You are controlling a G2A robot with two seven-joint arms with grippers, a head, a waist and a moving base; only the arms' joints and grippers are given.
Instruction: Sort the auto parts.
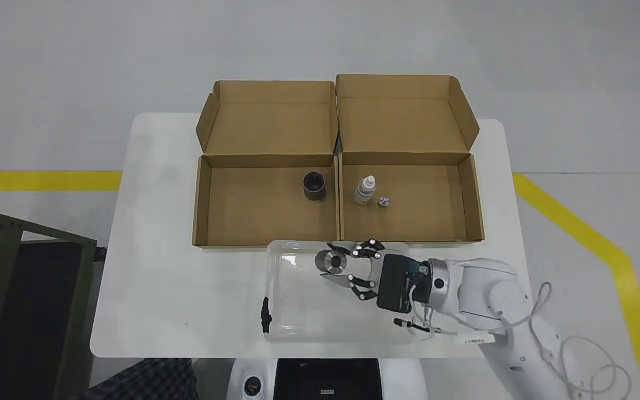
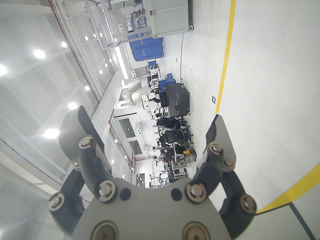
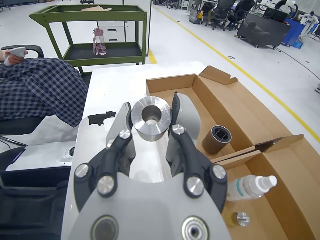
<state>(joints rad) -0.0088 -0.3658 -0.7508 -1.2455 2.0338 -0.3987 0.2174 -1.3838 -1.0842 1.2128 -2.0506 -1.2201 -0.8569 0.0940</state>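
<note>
With the right gripper, held a silver metal sleeve pinched between both fingers, inside the outline of the clear tray at lower centre of the top view. Had the left gripper spread wide, facing the hall. Found a small black part at the tray's left edge. Saw a dark cylinder in the left carton, and a white spray bottle with a small round knob just beside it in the right carton.
</note>
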